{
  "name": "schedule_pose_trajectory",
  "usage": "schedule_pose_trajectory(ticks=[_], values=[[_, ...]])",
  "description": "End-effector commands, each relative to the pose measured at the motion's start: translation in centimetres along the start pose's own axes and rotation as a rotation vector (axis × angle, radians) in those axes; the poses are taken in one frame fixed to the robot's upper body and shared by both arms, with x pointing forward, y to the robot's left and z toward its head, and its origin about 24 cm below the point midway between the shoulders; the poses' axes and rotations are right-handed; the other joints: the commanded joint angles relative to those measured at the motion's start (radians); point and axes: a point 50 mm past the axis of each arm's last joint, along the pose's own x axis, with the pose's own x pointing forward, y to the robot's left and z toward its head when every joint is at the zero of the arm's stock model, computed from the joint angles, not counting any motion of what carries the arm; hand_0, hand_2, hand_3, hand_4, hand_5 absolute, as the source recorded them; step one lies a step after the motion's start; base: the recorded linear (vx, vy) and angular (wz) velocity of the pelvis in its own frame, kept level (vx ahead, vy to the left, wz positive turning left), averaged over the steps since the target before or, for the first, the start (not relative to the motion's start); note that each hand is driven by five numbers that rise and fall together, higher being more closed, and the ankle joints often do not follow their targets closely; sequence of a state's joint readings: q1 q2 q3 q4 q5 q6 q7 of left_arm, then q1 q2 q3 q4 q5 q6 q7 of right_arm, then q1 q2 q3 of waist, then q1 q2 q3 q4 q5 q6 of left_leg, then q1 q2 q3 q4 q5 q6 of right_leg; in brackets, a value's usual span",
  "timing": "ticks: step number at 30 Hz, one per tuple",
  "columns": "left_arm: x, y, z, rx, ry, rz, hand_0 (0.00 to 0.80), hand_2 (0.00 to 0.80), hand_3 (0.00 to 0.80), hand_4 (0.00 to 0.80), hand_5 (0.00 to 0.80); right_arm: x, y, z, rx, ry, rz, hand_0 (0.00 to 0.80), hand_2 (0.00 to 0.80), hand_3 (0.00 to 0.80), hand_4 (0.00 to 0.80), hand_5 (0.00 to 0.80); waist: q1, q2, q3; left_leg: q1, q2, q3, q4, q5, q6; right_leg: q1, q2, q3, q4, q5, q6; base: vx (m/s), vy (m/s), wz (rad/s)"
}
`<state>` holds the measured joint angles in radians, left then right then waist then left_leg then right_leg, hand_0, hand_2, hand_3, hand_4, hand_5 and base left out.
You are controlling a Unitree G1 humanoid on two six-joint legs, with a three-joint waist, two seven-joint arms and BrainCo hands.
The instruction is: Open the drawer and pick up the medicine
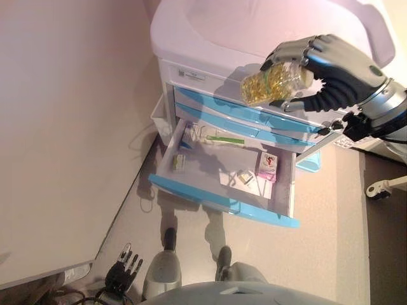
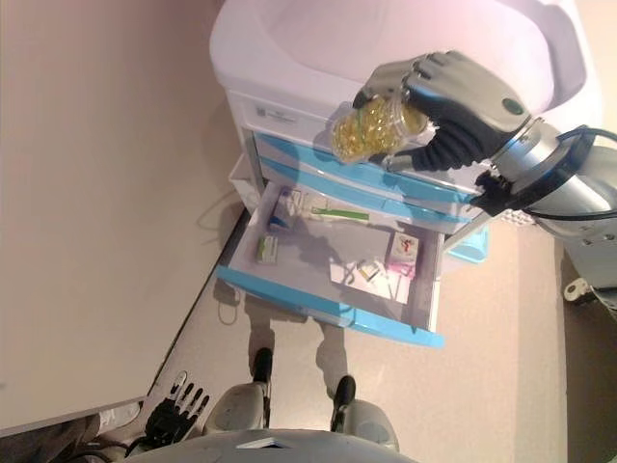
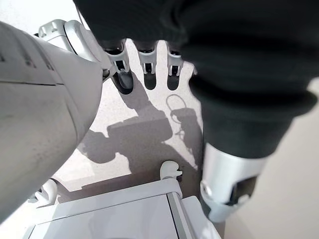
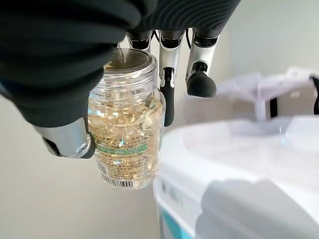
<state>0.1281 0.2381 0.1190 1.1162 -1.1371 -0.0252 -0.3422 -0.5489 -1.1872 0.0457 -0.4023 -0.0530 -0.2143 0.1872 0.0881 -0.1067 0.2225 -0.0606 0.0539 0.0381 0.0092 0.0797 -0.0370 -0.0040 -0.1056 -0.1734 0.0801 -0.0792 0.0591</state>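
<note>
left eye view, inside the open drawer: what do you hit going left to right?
In the open drawer: small green-labelled box → long green-and-white pack at the back → flat white packets → pink-and-white box.

Both eye views look down from the head at the cabinet [image 1: 254, 76] and its open drawer [image 2: 333, 260], shot from spots barely apart, so they share almost everything. The right wrist cam sits super close behind the right hand [image 4: 60, 64], looking along the fingers [image 4: 169, 74], with the bottle [image 4: 125, 129] between them and the thumb and the cabinet top beyond. The left wrist cam looks past the left hand [image 3: 214, 59] and its fingertips down at the floor [image 3: 144, 129].
</note>
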Motion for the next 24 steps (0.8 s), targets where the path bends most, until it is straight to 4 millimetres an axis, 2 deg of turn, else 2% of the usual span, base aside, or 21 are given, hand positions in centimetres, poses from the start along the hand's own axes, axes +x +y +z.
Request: schedule_pose_trajectory(ticks=[1,10,17,22,24], values=[[-1.0,2.1,0.1,0.032,0.003,0.064,0.000,0.000,0.000,0.000,0.000,0.4,-2.8,0.8,0.003,-0.034,-0.088,0.800,0.800,0.800,0.800,0.800,0.020,-0.027,-0.061,0.007,0.030,-0.013,0.048,-0.133,-0.033,-0.013,-0.049,-0.032,-0.014,0.058,0.075,0.086,-0.016,0.00],[-1.4,2.8,0.3,0.042,0.017,0.103,0.000,0.000,0.000,0.000,0.000,0.7,-5.4,-2.6,-0.003,0.174,-0.163,0.800,0.800,0.800,0.800,0.800,0.031,-0.035,-0.086,0.028,0.027,-0.017,0.043,-0.138,-0.032,0.011,-0.051,-0.035,-0.027,0.058,0.076,0.064,0.001,-0.02],[-1.1,2.6,1.5,0.066,0.016,0.122,0.000,0.000,0.000,0.000,0.000,0.6,-6.2,-7.7,-0.013,0.425,-0.171,0.800,0.800,0.800,0.800,0.800,0.052,-0.047,-0.087,0.035,0.025,-0.028,0.044,-0.139,-0.029,0.027,-0.056,-0.048,-0.033,0.059,0.077,0.015,0.000,0.00],[-1.1,2.5,2.4,0.089,0.022,0.131,0.000,0.000,0.000,0.000,0.000,0.4,-6.2,-11.5,-0.043,0.612,-0.111,0.800,0.800,0.800,0.800,0.800,0.073,-0.052,-0.088,0.035,0.019,-0.041,0.042,-0.135,-0.025,0.033,-0.059,-0.056,-0.038,0.061,0.076,0.013,-0.005,0.03],[-1.0,2.4,2.6,0.094,0.024,0.131,0.000,0.000,0.000,0.000,0.000,0.6,-6.4,-12.4,-0.049,0.666,-0.077,0.800,0.800,0.800,0.800,0.800,0.080,-0.051,-0.085,0.035,0.018,-0.046,0.041,-0.134,-0.025,0.035,-0.060,-0.060,-0.039,0.062,0.076,0.012,-0.006,0.07]])
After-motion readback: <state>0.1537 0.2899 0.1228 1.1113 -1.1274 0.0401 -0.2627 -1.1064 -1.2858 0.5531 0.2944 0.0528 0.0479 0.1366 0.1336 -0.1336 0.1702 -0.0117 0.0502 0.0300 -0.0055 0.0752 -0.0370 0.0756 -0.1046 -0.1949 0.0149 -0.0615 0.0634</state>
